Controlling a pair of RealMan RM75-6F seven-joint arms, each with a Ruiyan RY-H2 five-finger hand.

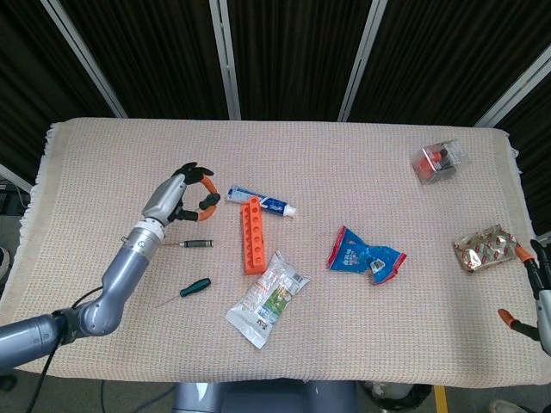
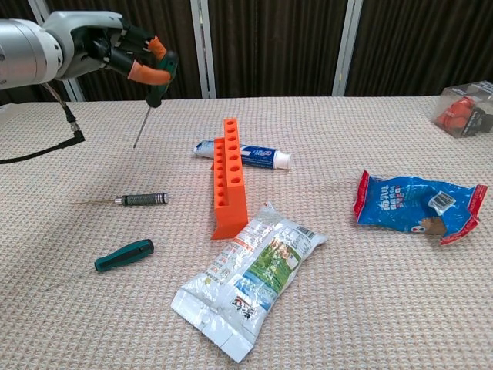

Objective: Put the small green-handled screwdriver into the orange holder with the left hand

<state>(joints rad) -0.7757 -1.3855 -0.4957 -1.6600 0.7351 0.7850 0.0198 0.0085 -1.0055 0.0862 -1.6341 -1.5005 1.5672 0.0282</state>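
Note:
My left hand [image 1: 178, 197] is raised above the table's left side and pinches the small green-handled screwdriver [image 2: 156, 87] between orange-tipped fingers. In the chest view the same left hand [image 2: 108, 48] sits high at the top left, with the thin shaft hanging down and slightly to the left. The orange holder [image 1: 252, 234] lies on the cloth to the right of the hand, its row of holes showing, also seen as the orange holder [image 2: 229, 179] at centre. Only the orange-tipped fingers and part of the palm of my right hand [image 1: 539, 294] show at the right edge, spread apart and holding nothing.
A black-handled screwdriver [image 2: 142, 200] and a larger green-handled one [image 2: 125, 255] lie left of the holder. A toothpaste tube [image 2: 246, 154] lies behind it, a white packet [image 2: 250, 274] in front. To the right are a blue packet [image 1: 366, 255], a foil packet [image 1: 488, 246] and a clear box [image 1: 439, 161].

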